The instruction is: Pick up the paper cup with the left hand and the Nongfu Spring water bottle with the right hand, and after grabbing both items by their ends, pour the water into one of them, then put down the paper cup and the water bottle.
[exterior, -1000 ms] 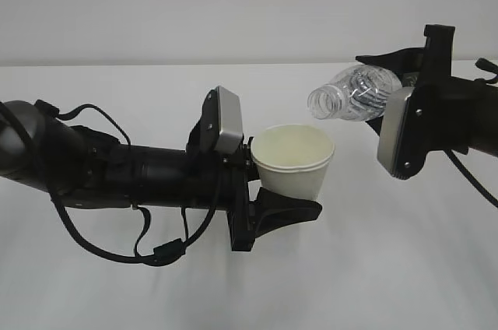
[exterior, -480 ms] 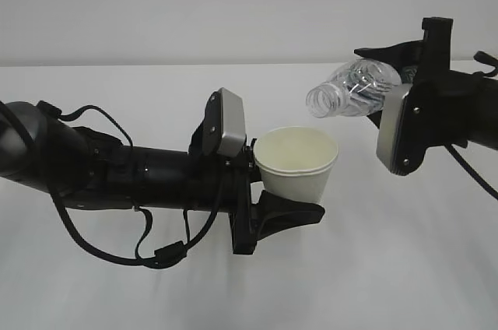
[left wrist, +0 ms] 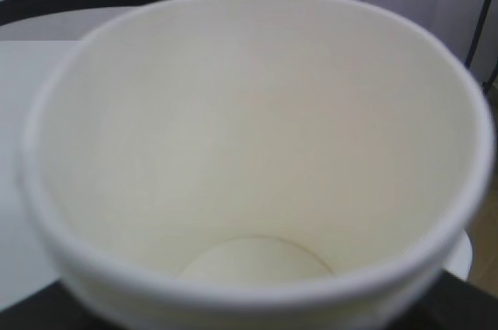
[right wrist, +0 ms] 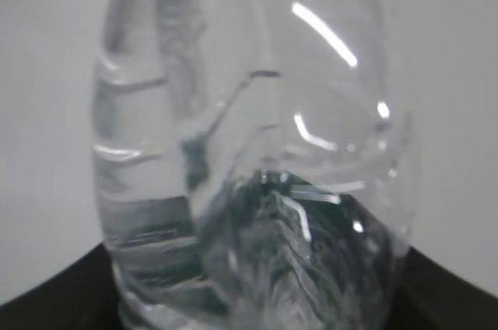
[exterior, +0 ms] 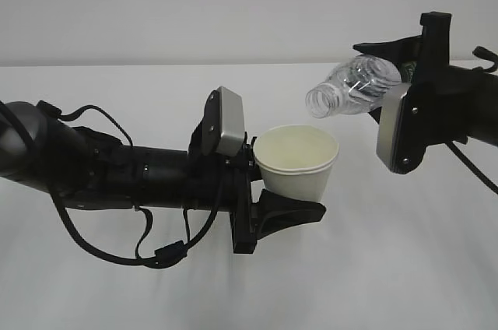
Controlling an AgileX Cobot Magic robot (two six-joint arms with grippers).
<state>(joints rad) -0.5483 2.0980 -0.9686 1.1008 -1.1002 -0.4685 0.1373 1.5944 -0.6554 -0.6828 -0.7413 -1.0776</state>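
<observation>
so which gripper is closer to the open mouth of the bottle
Right. The right gripper holds the bottle by its body, toward the base, away from the mouth. The left gripper holds the paper cup below and left of the mouth.

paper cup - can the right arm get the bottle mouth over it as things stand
Probably yes. The bottle in the right end effector is tipped, mouth just up and right of the paper cup, with open air between them. The left end effector grips lower down.

**White table, grey wall**

A plain white table (exterior: 389, 268) fills the lower part of the exterior view. Behind it rises a bare pale grey wall (exterior: 194, 3). Soft, even light throws faint shadows onto the tabletop.
</observation>
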